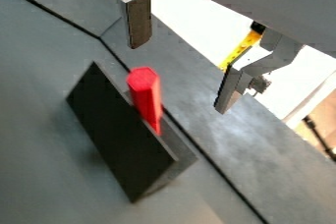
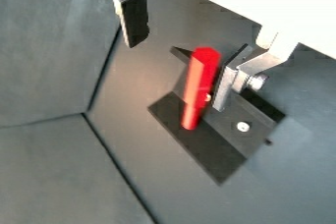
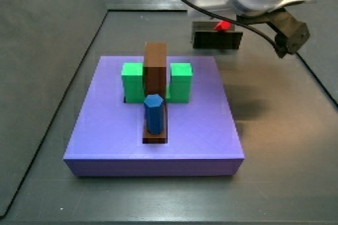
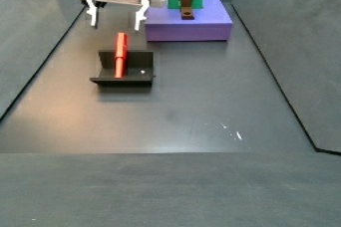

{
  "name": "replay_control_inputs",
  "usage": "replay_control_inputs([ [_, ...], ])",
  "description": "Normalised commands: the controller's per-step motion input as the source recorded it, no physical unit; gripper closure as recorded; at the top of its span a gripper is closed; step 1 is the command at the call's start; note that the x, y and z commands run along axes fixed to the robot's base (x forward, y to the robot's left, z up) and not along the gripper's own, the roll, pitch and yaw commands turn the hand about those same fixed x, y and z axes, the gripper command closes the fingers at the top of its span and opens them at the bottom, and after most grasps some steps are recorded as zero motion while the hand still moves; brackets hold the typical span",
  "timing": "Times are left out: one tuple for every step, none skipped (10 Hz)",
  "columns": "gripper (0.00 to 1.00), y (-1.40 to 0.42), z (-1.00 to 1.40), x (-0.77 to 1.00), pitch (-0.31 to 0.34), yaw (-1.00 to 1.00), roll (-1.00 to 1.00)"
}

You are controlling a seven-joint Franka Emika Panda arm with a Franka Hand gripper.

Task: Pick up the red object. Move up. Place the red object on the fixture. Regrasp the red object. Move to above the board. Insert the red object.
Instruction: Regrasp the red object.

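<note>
The red object (image 4: 122, 54) rests on the fixture (image 4: 131, 76), leaning on its raised wall, and nothing holds it. It also shows in both wrist views (image 1: 144, 95) (image 2: 197, 88), on the dark fixture (image 1: 121, 141) (image 2: 223, 140). My gripper (image 4: 118, 17) is open and empty, hovering above the red object's upper end with its fingers (image 1: 138, 20) spread wide and clear of it. In a side view the gripper (image 3: 254, 29) hangs over the fixture (image 3: 216, 39), where a bit of red (image 3: 224, 25) shows.
The purple board (image 3: 158, 130) carries green blocks (image 3: 134, 81), a brown upright slab (image 3: 156, 66) and a blue peg (image 3: 154, 112). It also shows in a side view (image 4: 200, 27), beyond the fixture. Dark floor lies all around, with raised edges at the sides.
</note>
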Motion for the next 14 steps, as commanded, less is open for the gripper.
replay_control_inputs([
  [0.00,0.03,-0.04,0.00,0.029,-0.07,0.37],
  [0.00,0.03,-0.10,0.00,0.083,-0.02,0.15],
  [0.00,0.10,-0.20,-0.03,0.086,0.00,0.18],
  [0.00,0.07,-0.19,-0.03,0.094,0.00,0.12],
  [0.00,0.01,-0.09,0.00,0.111,0.00,0.00],
  [0.00,0.05,-0.10,0.00,0.094,0.00,-0.15],
  [0.00,0.09,-0.15,0.00,0.071,0.00,-0.31],
  [0.00,0.12,-0.10,0.05,0.006,0.00,-0.55],
  [0.00,0.08,-0.18,0.08,0.000,0.00,-0.55],
  [0.00,0.00,-0.21,0.08,0.000,0.00,-0.17],
  [0.00,0.00,-0.13,0.00,0.043,0.00,0.11],
  [0.00,0.00,-0.12,0.00,0.060,0.00,0.31],
  [0.00,0.00,-0.18,0.00,0.046,0.00,0.37],
  [0.00,0.00,-0.18,0.00,0.023,0.00,0.35],
])
